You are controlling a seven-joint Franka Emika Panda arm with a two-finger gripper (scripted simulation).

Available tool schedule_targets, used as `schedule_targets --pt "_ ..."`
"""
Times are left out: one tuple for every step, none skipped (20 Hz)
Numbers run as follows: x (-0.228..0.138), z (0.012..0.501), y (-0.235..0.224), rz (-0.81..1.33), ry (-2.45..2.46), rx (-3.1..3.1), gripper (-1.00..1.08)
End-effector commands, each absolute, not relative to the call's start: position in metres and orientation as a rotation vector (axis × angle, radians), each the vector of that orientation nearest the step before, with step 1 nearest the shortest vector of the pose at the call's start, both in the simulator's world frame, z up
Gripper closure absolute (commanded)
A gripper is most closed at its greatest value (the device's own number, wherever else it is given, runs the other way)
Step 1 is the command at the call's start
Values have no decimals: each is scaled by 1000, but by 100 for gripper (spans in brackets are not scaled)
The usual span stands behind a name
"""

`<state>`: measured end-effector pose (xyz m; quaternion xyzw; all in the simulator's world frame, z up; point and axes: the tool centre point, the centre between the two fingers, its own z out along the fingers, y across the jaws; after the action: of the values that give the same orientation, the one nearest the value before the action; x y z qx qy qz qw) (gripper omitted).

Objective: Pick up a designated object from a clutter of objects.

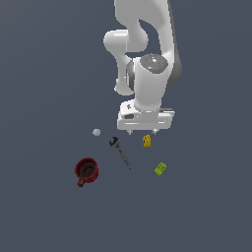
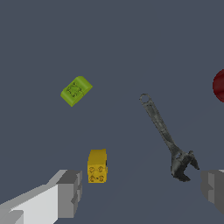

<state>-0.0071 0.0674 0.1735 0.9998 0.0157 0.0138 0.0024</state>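
Yellow brick lies free — gripper spread wide (wrench nearby).

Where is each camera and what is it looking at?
Exterior view: off the arm, high up, looking down at the floor; shows the white arm and the end effector above the yellow brick.
Wrist view: on the wrist, looking down past the end effector's grey fingertips; no arm shows.
Both share the yellow brick, lime-green block, wrench and red mug.
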Motion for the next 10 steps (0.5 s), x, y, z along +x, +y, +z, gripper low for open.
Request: schedule_targets --pt "-17 147 79 34 73 3135 -92" --pt "-21 138 83 30 82 3134 -92" --pt "-25 130 86 27 91 3134 -92" --pt "-29 122 90 24 98 3134 -92" --pt "-33 115 93 20 106 3134 -92" --pt "-37 108 96 18 113 3135 -92" --pt "-40 102 99 15 119 3135 -92" --pt "-44 97 101 12 125 3135 -92" --pt "-47 92 103 10 130 3136 -92" --pt "-50 88 105 8 135 3136 -92"
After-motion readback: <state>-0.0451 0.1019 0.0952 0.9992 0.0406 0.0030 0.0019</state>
